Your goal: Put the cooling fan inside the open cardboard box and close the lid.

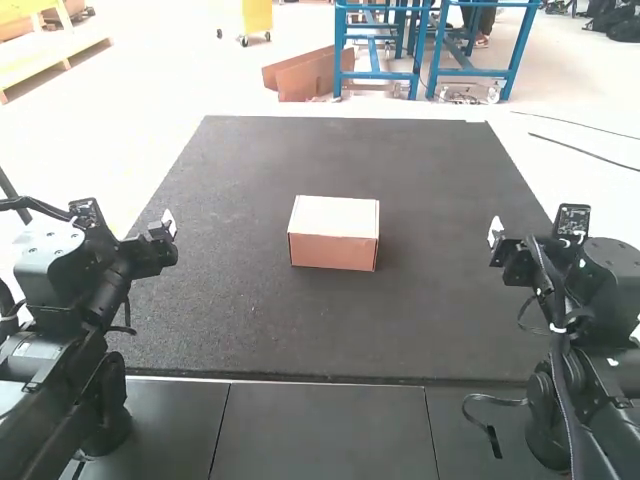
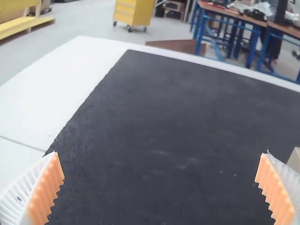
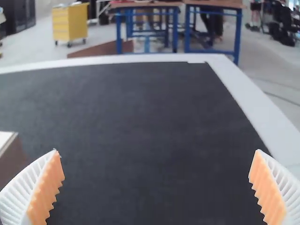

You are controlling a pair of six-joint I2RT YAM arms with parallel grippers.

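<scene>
On the mat, closed cardboard box — long axis left-to-right — left pincer, right pincer wide open, empty.

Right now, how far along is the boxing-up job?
Done, it seems: the brown cardboard box sits on the black mat with its lid flat shut. Its contents are hidden, so I cannot confirm what is packed inside. In hand: nothing; the left pincer and right pincer are open, empty and apart from the box. Left: likely nothing.
</scene>
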